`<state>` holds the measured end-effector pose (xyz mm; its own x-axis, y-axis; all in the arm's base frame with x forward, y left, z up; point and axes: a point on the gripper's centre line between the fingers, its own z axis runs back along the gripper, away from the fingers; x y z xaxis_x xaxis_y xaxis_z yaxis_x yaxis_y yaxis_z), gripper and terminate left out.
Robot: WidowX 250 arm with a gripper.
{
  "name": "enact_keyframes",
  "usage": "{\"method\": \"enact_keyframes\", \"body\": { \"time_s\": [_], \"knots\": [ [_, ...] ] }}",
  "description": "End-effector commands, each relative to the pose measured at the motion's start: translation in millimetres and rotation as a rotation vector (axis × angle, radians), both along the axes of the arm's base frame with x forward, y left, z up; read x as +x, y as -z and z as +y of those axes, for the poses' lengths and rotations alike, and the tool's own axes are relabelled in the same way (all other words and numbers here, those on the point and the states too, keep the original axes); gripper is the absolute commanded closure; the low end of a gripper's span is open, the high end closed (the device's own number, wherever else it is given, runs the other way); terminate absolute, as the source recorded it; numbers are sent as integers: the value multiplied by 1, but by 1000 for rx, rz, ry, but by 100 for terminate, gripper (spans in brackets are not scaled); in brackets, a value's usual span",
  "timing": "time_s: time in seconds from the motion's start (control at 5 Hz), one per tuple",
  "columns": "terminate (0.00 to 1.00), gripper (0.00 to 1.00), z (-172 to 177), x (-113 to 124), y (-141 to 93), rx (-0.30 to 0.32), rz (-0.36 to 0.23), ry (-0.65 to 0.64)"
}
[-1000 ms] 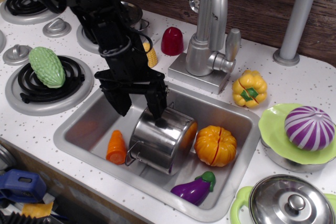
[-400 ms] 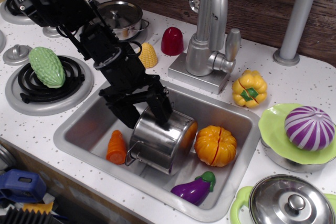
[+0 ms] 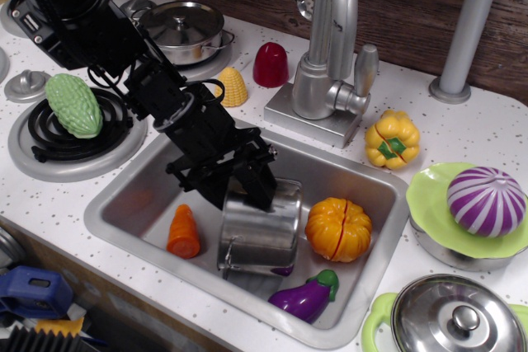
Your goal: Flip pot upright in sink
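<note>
Pot [image 3: 260, 232]: lies tipped on its side in sink [image 3: 124, 204], between carrot [image 3: 183, 231] and pumpkin [image 3: 338, 228].
Gripper [image 3: 239, 191]: fingers straddle the near rim, apparently clamped.
Procedure: level the pot, seat base flat, then release.

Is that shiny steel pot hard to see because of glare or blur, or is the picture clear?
In the observation.image view, the shiny stainless-steel pot is sharp, not blurred; its wall shows soft vertical reflections rather than blinding glare. The black gripper hides its upper rim, and its fingers merge with dark shadow there. The grey metal sink is evenly lit, with a faint orange reflection on its left floor.
</note>
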<state>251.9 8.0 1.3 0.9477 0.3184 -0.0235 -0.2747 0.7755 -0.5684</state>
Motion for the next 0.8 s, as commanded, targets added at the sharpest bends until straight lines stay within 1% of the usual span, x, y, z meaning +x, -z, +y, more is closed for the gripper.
{"method": "enact_keyframes", "body": {
  "time_s": [0.0,0.2,0.4,0.6],
  "knots": [
    [0,100,-2,2,-8,55,-36,2],
    [0,100,1,3,-9,70,-24,-17],
    [0,100,2,5,-13,196,-30,-12],
    [0,100,4,7,-16,278,-24,-20]
  ]
}}
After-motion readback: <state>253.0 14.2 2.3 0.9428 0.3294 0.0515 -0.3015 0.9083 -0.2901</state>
